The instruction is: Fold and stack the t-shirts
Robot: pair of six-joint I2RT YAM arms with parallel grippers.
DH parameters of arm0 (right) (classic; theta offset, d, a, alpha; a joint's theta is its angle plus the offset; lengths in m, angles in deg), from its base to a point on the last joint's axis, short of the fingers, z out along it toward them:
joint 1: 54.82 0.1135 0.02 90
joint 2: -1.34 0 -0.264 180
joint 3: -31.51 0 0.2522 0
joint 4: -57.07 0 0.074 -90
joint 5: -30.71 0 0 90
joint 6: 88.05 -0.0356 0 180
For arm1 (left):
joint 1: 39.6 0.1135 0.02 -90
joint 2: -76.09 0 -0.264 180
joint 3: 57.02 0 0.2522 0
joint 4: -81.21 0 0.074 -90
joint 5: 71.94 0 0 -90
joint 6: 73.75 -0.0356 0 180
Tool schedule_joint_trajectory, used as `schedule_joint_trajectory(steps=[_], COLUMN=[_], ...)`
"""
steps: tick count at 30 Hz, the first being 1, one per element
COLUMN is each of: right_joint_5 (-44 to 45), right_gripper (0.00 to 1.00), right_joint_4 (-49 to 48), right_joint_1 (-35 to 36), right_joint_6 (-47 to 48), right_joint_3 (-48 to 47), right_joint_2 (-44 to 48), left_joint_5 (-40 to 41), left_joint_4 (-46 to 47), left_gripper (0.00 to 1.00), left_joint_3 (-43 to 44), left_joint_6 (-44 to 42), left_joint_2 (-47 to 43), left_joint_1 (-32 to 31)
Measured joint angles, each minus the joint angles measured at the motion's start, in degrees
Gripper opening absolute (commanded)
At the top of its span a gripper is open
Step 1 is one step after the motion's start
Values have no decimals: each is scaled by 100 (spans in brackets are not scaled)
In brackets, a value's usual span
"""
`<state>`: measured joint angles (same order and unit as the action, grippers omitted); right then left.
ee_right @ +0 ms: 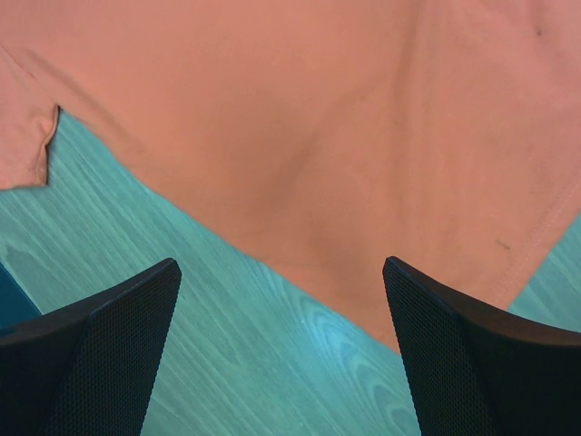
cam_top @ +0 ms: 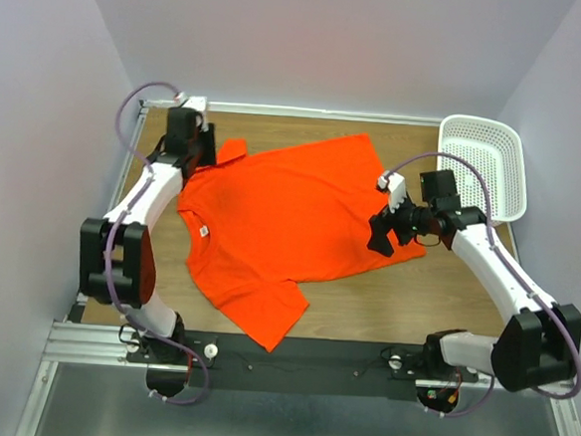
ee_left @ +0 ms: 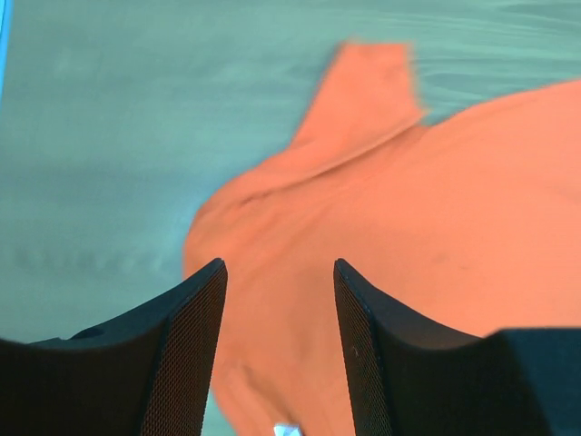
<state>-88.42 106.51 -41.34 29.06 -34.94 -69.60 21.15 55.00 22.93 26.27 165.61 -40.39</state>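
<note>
The t-shirt [cam_top: 290,218] is lying spread open and mostly flat on the surface [cam_top: 415,297]. Its hem [ee_right: 300,218] is pointing toward the basket [cam_top: 492,182], and its collar, with the neck label [cam_top: 206,231], is sitting at the end farthest from the basket. You are dealing with one thin, limp layer of cloth — light, probably not slippery on the wood grain, and nothing that can break. It is likely going to sag, drag and bunch wherever you are not holding it.

Your right hand [ee_right: 281,268] is hovering over the hem on the basket side, fingers spread wide with nothing between them. Your left hand [ee_left: 280,272] is hanging over the shoulder by the sleeve [ee_left: 372,91] at the end away from the basket, fingers likewise parted and empty.

Judging from this, you are best pinching edges rather than the middle — the hem corner and the shoulder seam. Lifting both together should be keeping the fold straight.
</note>
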Motion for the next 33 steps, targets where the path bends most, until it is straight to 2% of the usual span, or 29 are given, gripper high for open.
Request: schedule_joint_trajectory(steps=[5, 6, 13, 20, 33], right_joint_5=[-57, -66, -160, -186, -188], right_gripper=[100, 100, 100, 100, 100], right_joint_4=[-17, -24, -28, -26, -26], right_joint_1=[-9, -11, -13, -50, -85], right_joint_6=[22, 39, 125, 168, 192], right_joint_3=[-411, -474, -542, -542, -542], right_joint_2=[-540, -616, -767, -935, -940], left_joint_5=[111, 157, 608, 1069, 1189], left_joint_4=[262, 337, -120, -361, -621], left_gripper=[54, 54, 52, 51, 50], left_joint_3=[1193, 1528, 2608, 3224, 3591], left_joint_6=[-1176, -1386, -2382, -2828, -2973], left_joint_2=[1027, 1460, 2944, 3388, 3840], left_joint_1=[-999, -1202, -1427, -1473, -1663])
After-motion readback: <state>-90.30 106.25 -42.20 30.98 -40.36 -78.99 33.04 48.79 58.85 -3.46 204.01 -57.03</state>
